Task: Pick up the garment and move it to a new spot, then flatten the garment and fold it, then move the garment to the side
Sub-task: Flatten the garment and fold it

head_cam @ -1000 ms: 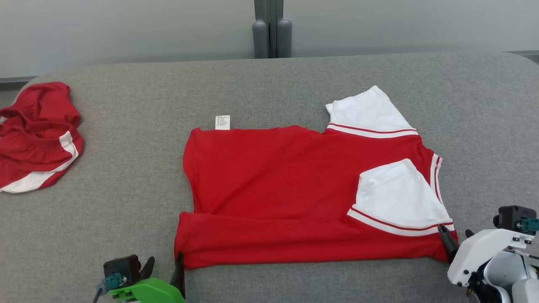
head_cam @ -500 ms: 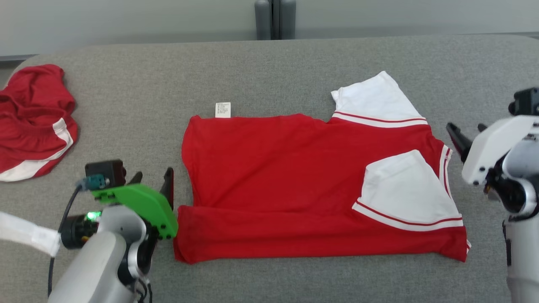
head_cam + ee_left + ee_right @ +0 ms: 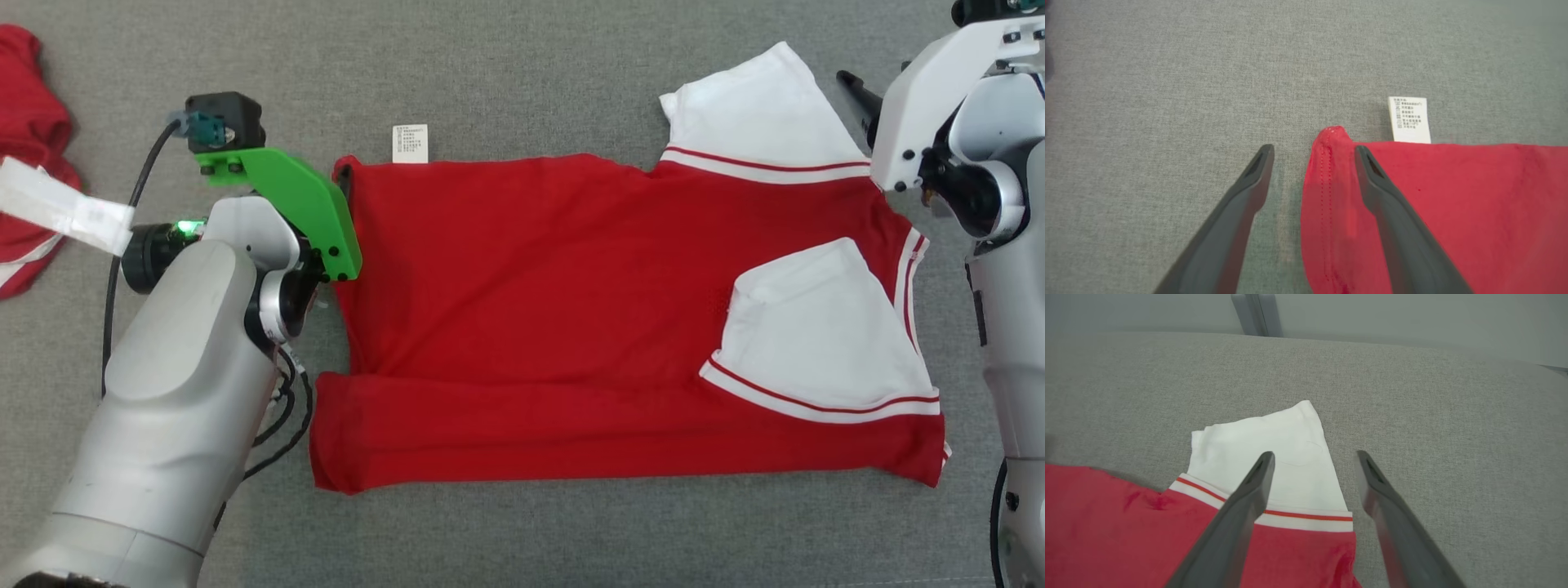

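One red garment (image 3: 571, 327) with two white sleeves lies spread on the grey worktop (image 3: 531, 73), roughly in its middle and well back from the far edge that the right wrist view shows. Its near long side is folded over into a single red band. One sleeve (image 3: 759, 106) juts out toward the worktop's far edge, and the other sleeve (image 3: 816, 327) is folded inward onto the red body on the right. One white care label (image 3: 410, 143) sticks out from the garment's far left corner onto the bare cloth of the worktop. A second red garment (image 3: 33, 163), crumpled and with a white stripe, sits well apart toward the worktop's left edge. The left gripper (image 3: 1313, 150) stands with its two dark fingers spread wide, pinching nothing. They straddle the garment's far left corner, one finger over the red cloth and one over bare worktop; whether the tips touch the surface is hard to tell. The right gripper (image 3: 1314, 454) is likewise spread and holds nothing. It hangs at the outer edge of the far sleeve, one finger above the white cloth and one above bare worktop. One white tag (image 3: 65, 208) hangs on the left arm's cable, and two grey posts rise behind the far edge.
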`<state>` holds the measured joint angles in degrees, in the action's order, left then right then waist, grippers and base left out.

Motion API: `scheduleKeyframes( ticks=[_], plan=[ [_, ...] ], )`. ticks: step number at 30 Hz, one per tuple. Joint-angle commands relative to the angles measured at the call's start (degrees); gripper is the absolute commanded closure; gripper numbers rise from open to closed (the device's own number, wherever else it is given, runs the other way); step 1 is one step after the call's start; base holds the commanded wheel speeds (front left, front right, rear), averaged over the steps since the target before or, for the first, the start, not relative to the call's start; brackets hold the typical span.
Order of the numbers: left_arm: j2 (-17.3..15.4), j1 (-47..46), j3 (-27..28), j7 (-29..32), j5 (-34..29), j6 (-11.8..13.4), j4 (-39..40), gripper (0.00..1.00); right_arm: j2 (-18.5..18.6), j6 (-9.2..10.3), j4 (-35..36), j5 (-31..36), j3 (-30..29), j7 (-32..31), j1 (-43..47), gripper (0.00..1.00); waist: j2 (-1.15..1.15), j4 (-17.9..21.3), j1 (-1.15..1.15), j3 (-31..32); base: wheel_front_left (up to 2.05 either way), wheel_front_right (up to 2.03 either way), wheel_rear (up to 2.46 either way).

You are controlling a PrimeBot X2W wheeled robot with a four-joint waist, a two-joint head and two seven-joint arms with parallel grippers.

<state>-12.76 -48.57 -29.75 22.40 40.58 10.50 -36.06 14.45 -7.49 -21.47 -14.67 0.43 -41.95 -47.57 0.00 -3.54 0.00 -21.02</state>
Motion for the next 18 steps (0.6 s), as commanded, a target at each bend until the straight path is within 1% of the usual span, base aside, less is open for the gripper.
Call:
scheduleKeyframes(
  ticks=[1,5,8,11,12,13,14,15,16,18],
  plan=[
    [0.1,-2.0,-0.6,0.1,-1.1,-0.6,-1.0,0.00,0.6,0.00,-0.8,-0.5,0.5,0.7,-1.2,0.00,0.00,0.4,0.00,-3.2,0.00,0.00,0.00],
    [1.4,-4.9,-2.2,1.1,-1.8,-1.8,-4.1,0.00,1.4,0.01,-2.7,-1.1,1.4,1.8,-3.5,0.00,0.00,0.0,0.00,-4.5,0.00,0.00,0.00],
    [1.7,-6.5,-4.2,2.5,-3.7,-1.6,-6.4,0.00,2.5,0.01,-3.7,-0.9,2.2,2.2,-4.6,0.00,0.00,-0.6,0.00,-5.0,0.00,0.00,0.00],
    [1.7,-7.7,-6.2,2.6,-5.8,-0.4,-8.4,0.00,3.9,0.00,-4.2,-0.6,3.4,1.8,-5.7,0.00,0.00,-1.4,0.00,-5.5,0.00,0.00,0.00],
    [2.1,-7.9,-6.4,2.4,-6.0,0.0,-8.8,0.07,4.3,0.00,-4.4,-0.4,3.8,1.4,-6.1,0.00,0.00,-1.7,0.00,-5.7,0.00,0.00,0.00],
    [2.6,-8.2,-6.6,2.3,-6.1,0.3,-9.1,0.39,4.9,0.00,-4.6,-0.2,4.3,1.1,-6.7,0.00,0.00,-2.0,0.00,-5.9,0.00,0.00,0.00],
    [3.1,-8.5,-6.8,2.3,-6.3,0.3,-9.4,0.55,5.3,0.00,-4.7,0.1,4.8,0.7,-7.2,0.00,0.00,-2.3,0.00,-6.2,0.00,0.00,0.00],
    [3.6,-8.6,-6.9,2.3,-6.2,0.4,-9.8,0.95,5.8,0.01,-5.0,0.5,5.3,0.2,-7.9,0.00,0.00,-2.8,0.00,-6.5,0.00,0.00,0.00],
    [4.1,-8.7,-7.1,2.2,-6.2,0.3,-10.0,1.00,6.2,0.00,-5.3,0.7,5.7,-0.2,-8.4,0.00,0.00,-3.1,0.00,-6.7,0.00,0.00,0.00],
    [5.0,-8.9,-7.1,2.2,-5.5,-0.2,-10.6,1.00,6.9,0.01,-6.3,1.2,6.5,-1.1,-9.8,0.00,0.00,-4.0,0.00,-7.5,0.00,0.00,0.00]
  ],
)
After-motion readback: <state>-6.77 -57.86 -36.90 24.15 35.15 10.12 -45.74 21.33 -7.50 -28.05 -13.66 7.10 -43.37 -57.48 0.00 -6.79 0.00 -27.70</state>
